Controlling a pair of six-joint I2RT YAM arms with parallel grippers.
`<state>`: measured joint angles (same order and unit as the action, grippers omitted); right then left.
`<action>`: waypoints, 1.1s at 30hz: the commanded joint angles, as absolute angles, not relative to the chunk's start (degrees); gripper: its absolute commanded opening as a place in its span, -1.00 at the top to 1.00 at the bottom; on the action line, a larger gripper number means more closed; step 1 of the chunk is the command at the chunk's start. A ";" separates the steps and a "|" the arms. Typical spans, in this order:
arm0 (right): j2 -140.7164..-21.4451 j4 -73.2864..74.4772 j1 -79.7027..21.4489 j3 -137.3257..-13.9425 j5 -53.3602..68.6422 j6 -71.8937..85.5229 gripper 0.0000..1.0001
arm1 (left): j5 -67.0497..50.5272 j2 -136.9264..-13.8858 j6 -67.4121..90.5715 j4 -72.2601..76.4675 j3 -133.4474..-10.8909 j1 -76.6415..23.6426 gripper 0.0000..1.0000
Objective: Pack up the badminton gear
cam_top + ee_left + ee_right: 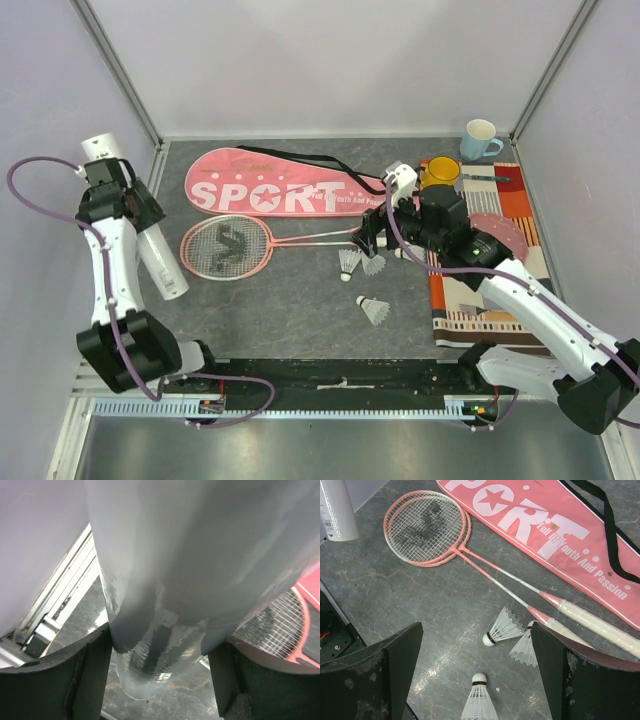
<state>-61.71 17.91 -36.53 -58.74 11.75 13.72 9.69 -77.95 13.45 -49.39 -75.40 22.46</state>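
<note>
L hand (118, 190) (160, 645): long white tube (160, 255) (190, 555) sits btwn my fingers (90, 680) and fills the whole gap, both fingers pressed against its sides. So I've got hold of the tube w/ the hand fairly wide; can't tell how firm the hold is. Tube is at the far-left of the table (300, 320), tilted, top end up by the wall, bottom end down near the tabletop.

R hand (372, 233) (475, 627): spread fully, nothing in it. It hangs over the shuttlecocks (349, 264) (502, 627). I see four: three side by side next to the racket handles, one nearer me, all lying on the table.

The two rackets (227, 246) (427, 527) lie stacked, heads to the left, white handles toward my R hand. Pink SPORT bag (270, 185) (560, 525) lies flat just behind them, black strap trailing right.

Striped orange cloth (480, 290) is under my R arm; yellow cup (441, 172) and blue cup (480, 138) are at its far end.
</note>
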 commanded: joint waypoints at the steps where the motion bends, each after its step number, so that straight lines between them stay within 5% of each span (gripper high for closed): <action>1: -63.62 17.84 -36.65 -62.05 12.30 15.03 -0.96 | 1.51 -68.31 15.64 -43.95 -71.29 17.94 0.33; 11: -67.77 21.35 -36.74 -65.21 12.92 15.29 -0.96 | -12.03 -56.52 9.95 -35.16 -66.45 -11.04 0.30; 20: -66.97 31.10 -36.74 -70.13 12.41 18.00 -0.96 | -21.10 -48.52 0.09 -24.09 -54.06 -23.98 0.25; 26: -70.30 43.41 -36.65 -90.06 7.03 17.05 -0.96 | -20.22 -48.69 -2.64 -21.09 -49.13 -28.47 0.29; 33: -77.51 49.21 -36.56 -107.91 16.25 17.83 -0.96 | -16.70 -47.90 -3.08 -20.04 -47.29 -29.97 0.29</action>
